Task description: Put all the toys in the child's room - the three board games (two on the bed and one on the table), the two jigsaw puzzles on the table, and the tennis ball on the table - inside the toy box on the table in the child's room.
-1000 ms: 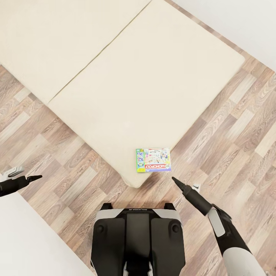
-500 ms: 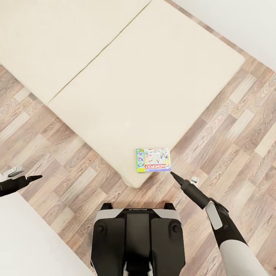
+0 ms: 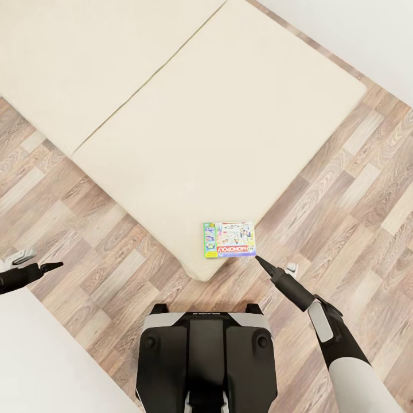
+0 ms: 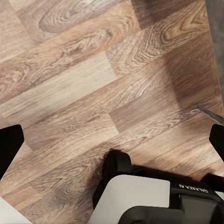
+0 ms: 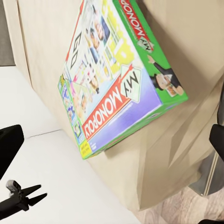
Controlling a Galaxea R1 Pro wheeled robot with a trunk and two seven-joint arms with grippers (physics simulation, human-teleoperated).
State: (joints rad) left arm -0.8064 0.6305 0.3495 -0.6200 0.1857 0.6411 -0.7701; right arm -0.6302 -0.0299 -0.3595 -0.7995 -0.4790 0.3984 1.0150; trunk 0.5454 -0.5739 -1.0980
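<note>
Step in hand, as I judge it: reaching for a board game on the bed, the first part of carrying it to the toy box. The Monopoly box [image 3: 229, 240] lies flat at the near corner of the bed [image 3: 218, 126], close to the mattress edge. My right end effector [image 3: 259, 261] points at the box's near right corner, just beside it and apparently not touching. In the right wrist view the box [image 5: 119, 79] fills the middle between my two dark fingertips [image 5: 9, 144], which stand wide apart at the frame's edges (so the right end effector is released). The next move calls for a short advance so the jaws straddle the box's edge, then closing. My left end effector [image 3: 49, 267] hangs idle over the wooden floor [image 3: 344, 195], released too.
</note>
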